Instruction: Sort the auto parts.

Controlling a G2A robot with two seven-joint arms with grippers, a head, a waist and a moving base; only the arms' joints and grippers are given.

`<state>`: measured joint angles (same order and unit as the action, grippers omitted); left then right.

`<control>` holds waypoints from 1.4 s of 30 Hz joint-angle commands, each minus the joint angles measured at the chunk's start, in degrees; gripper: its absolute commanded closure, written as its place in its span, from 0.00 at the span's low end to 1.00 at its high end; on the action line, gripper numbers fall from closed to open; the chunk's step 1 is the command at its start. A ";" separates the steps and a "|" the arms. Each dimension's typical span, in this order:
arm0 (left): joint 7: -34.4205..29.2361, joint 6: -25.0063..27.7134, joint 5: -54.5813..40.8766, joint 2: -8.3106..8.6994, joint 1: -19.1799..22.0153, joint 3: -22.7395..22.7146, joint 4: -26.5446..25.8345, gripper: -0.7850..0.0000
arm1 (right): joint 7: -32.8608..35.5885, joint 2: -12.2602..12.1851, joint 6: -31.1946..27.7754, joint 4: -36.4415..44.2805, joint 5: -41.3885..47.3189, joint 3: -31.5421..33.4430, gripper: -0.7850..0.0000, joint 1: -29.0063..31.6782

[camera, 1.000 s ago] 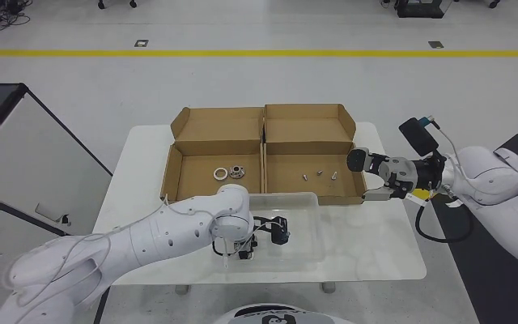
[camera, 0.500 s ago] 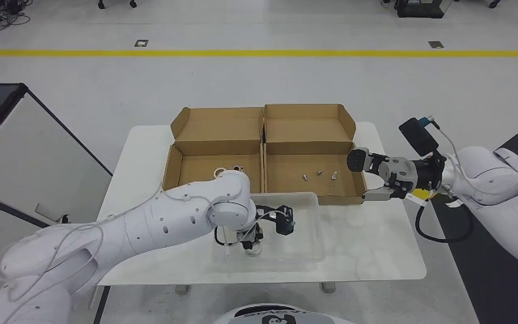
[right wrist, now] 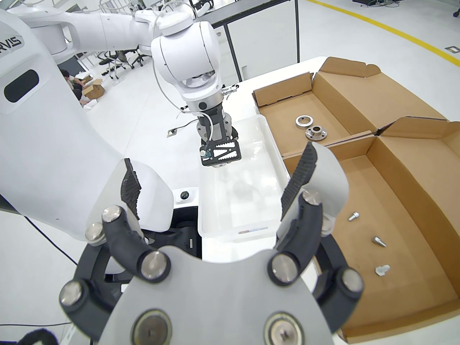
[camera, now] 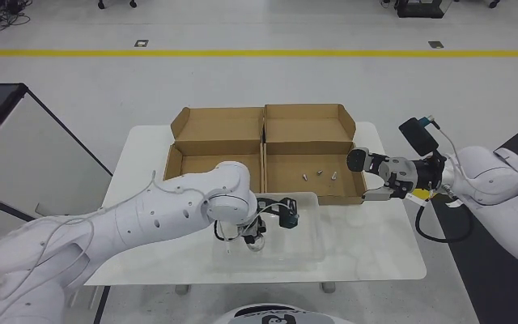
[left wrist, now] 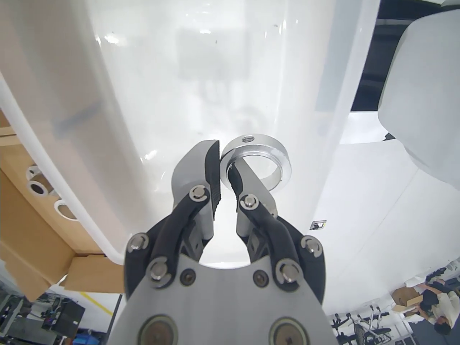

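**Ring pinched over the clear bin**

On my left wrist feed the left tool (left wrist: 223, 159) is clenched on a metal ring (left wrist: 276, 152). One ribbed black pad sits outside the band and the other finger (left wrist: 251, 184) passes through the hole. The ring is smooth, bright silver, with a small hole drilled in its wall. It is held over the clear plastic bin (camera: 324, 235), whose walls are glossy and rounded at the rim. It doesn't touch the floor.

Behind the bin are two open brown cardboard boxes. The left box (camera: 190, 170) holds another ring (right wrist: 303, 121) and a flanged hub (right wrist: 315, 132); the right box (camera: 312, 178) holds three small bolts (right wrist: 378, 241).

The left arm's wrist points straight down into the bin. The right tool (camera: 364, 176) hangs released, its fingers spread, beside the right box's corner at the edge of the white bench (camera: 380, 259).
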<state>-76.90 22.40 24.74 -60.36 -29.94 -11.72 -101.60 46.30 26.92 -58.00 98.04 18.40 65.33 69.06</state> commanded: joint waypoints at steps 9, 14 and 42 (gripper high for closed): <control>12.00 10.87 -11.89 8.78 -6.89 -18.14 -0.05 1.00 | 0.00 0.04 0.00 -0.02 -0.06 0.02 0.00 0.02; 16.50 21.48 -19.69 13.04 -12.85 -26.56 2.22 1.00 | 0.00 0.04 0.00 -0.02 -0.06 0.02 0.00 0.02; 30.61 35.60 -48.13 13.51 -20.38 -37.73 -2.12 1.00 | 0.00 0.04 0.00 -0.02 -0.06 0.02 0.00 0.02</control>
<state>-46.29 58.00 -23.38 -46.86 -50.32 -49.45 -103.72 46.30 26.92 -58.00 98.04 18.40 65.33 69.06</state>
